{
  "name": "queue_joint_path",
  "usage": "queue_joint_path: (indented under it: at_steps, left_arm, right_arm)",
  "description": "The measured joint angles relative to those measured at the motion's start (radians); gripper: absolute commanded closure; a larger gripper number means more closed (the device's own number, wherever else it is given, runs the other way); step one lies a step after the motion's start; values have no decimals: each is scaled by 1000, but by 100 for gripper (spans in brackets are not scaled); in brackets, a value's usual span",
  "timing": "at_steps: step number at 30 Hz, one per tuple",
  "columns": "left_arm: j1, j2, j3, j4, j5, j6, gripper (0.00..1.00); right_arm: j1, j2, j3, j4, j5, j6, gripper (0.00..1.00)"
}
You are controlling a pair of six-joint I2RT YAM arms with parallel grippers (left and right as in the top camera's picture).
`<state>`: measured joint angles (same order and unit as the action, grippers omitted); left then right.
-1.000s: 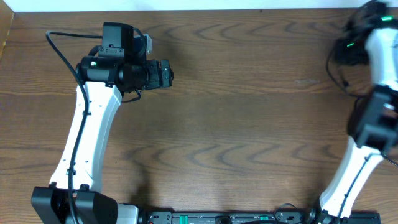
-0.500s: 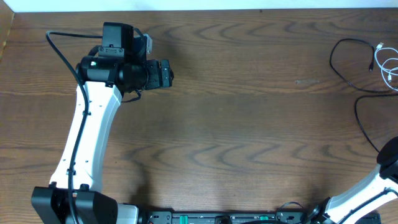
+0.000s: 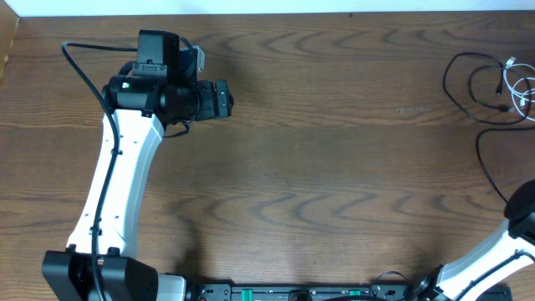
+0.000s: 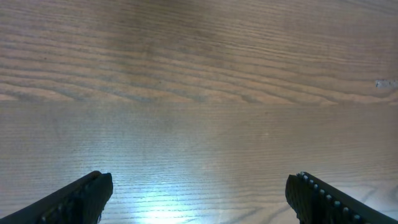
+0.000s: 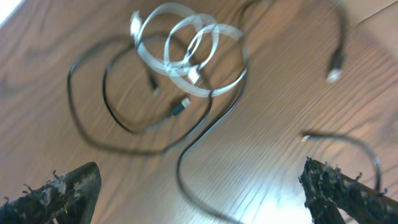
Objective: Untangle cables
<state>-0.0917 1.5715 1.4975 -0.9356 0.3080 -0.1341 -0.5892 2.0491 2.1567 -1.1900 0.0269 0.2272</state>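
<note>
The three cables lie loose on the wooden table (image 3: pixel 334 167) at its far right. In the overhead view the two black cables loop around the coiled white cable (image 3: pixel 502 79). The right wrist view shows the white cable (image 5: pixel 166 62) coiled over the black cables (image 5: pixel 179 163), still crossing each other. My right gripper (image 5: pixel 199 193) hangs open just short of them, holding nothing, with a black strand on the wood under its gap. My left gripper (image 3: pixel 227 99) is far off at the upper left, and the left wrist view shows it (image 4: pixel 199 199) open over bare wood.
The right arm (image 3: pixel 522 219) reaches in from the lower right edge, its gripper outside the overhead view. The left arm (image 3: pixel 117 176) stretches from the front left base. The table's far edge runs just behind the cables.
The right arm has pulled back from over the cables toward the lower right edge. Its gripper has opened, and the cables now lie uncovered, a black one settling into a new loop.
</note>
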Motion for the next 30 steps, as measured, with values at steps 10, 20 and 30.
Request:
queue_joint_path:
  at_steps: [10, 20, 30]
  left_arm:
    - [0, 0, 0, 0, 0, 0, 5]
    - [0, 0, 0, -1, 0, 0, 5]
    - [0, 0, 0, -1, 0, 0, 5]
  right_arm:
    - [171, -5, 0, -122, -230, -158, 1]
    - [280, -291, -13, -240, -368, -266, 1]
    - [301, -752, -5, -344, -392, -276, 1]
